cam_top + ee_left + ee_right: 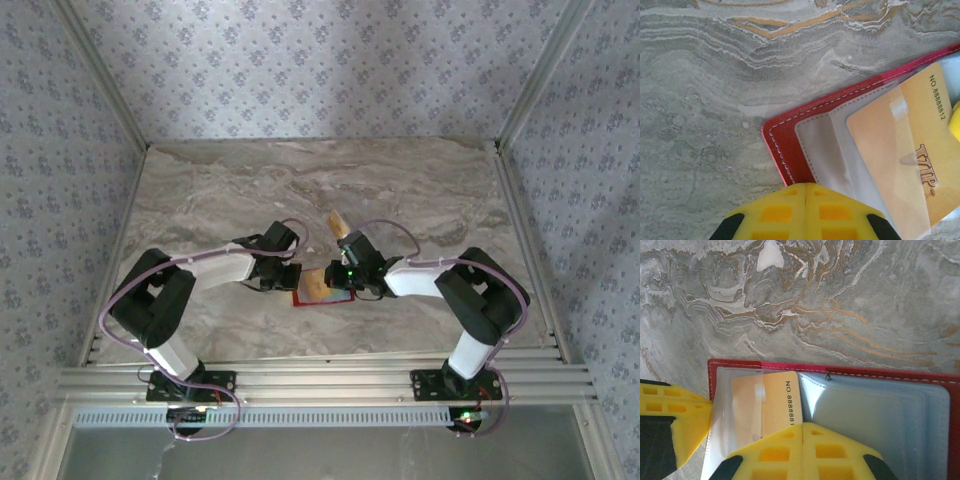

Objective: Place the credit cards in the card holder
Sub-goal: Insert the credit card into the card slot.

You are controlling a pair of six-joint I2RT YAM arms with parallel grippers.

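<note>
Red card holder lay open on the table, a tan-yellow card partly in its clear sleeve. Right tool, nearly closed, sat over the card; left tool, closed, at the holder's edge.

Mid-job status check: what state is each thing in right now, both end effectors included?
Card holder: open, lying on the table, clear sleeves facing up.
Yellow card: partly slid into one of the holder's clear sleeves.
Loose card: on the table beyond the holder, outside it.
Left end effector: shut, tips at the holder's edge.
Right end effector: nearly shut, tips at the yellow card's near end.
</note>
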